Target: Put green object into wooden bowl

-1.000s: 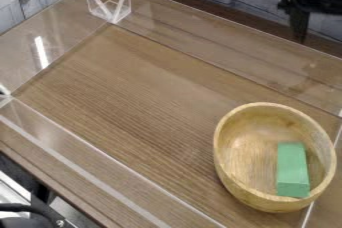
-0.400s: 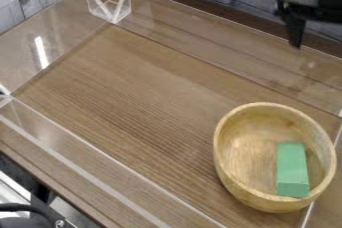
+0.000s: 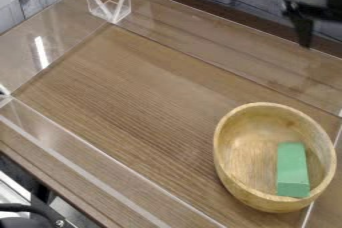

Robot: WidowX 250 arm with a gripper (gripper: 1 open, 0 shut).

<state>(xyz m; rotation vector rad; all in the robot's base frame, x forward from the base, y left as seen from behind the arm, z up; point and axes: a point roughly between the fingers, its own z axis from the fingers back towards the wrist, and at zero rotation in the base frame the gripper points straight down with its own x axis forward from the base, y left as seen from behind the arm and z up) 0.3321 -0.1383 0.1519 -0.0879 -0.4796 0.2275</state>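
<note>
Green against tan: the block (image 3: pixel 293 170) lies flat inside the bowl (image 3: pixel 235 132), on the floor at about four o'clock from the bowl's centre, its long side running roughly twelve to six. It touches nothing but the wood under it, and the bowl sits at the table's (image 3: pixel 147 92) five o'clock corner, close to the clear wall there.

The gripper (image 3: pixel 307 24) hangs far off at the view's two o'clock edge, well apart from the bowl and holding nothing. Only a dark finger or two shows against the background, too cropped to read a gap from the picture; by the recording the fingers are spread as wide as they go.

Over the last second little has altered. The block and bowl sit exactly as they did, and the gripper has only drifted slightly toward three o'clock, staying high at the frame's edge.

My reading is that the placing is finished and the arm is clear, with nothing left to do
</note>
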